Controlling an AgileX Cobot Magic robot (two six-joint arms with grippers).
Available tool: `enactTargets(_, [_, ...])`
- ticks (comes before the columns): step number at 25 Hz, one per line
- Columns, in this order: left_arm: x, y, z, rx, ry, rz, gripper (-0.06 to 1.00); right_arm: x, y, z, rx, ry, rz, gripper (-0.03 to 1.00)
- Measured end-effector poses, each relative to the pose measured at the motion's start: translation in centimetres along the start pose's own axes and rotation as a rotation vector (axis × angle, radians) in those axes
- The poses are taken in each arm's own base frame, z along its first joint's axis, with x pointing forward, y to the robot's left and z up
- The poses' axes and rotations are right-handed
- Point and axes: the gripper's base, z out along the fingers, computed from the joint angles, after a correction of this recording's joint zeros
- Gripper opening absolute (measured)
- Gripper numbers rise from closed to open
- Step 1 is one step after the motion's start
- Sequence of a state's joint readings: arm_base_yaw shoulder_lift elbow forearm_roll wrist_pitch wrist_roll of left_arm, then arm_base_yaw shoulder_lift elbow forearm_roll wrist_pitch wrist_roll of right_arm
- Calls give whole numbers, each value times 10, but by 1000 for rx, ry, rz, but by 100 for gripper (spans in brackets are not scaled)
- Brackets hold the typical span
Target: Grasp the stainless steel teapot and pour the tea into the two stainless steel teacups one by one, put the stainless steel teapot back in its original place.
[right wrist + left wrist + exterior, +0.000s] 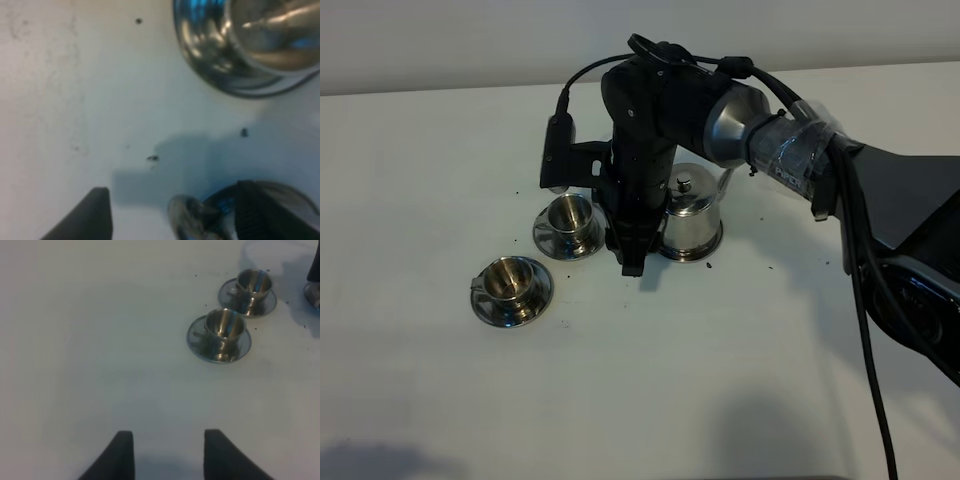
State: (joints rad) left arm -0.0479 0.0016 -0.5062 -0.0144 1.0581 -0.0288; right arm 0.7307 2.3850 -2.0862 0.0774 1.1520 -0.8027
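Steel glinted across the white counter [440, 180]. The right hand [632, 262] pointed straight down with its fingers [87, 217] spread wide, pinching nothing. A shiny steel part lay blurred beside one finger, and I could not tell whether they touched. Just beside this hand the stainless steel teapot [690, 222] stood upright on its round steel disc [710, 250], lid on. On the hand's other side, also just beside it, sat one teacup [570, 218] on its saucer [548, 240]. The second teacup [510, 282], on its own saucer, stood a little farther off. The left hand [167, 455] hovered well apart from both cups, fingers spread, holding nothing.
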Motion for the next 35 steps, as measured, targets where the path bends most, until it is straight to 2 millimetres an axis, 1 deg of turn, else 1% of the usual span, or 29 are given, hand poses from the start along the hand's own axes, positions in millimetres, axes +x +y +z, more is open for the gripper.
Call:
enactTargets(7, [0, 0, 0, 0, 0, 0, 37, 4, 4, 0, -43, 43, 28, 52])
enactTargets(26, [0, 0, 0, 0, 0, 0, 37, 5, 3, 0, -30, 60, 109, 52])
enactTargets(31, [0, 0, 0, 0, 0, 0, 37, 13, 9, 8, -55, 100, 114, 52])
enactTargets(35, [0, 0, 0, 0, 0, 0, 37, 15, 10, 8, -53, 113, 117, 52])
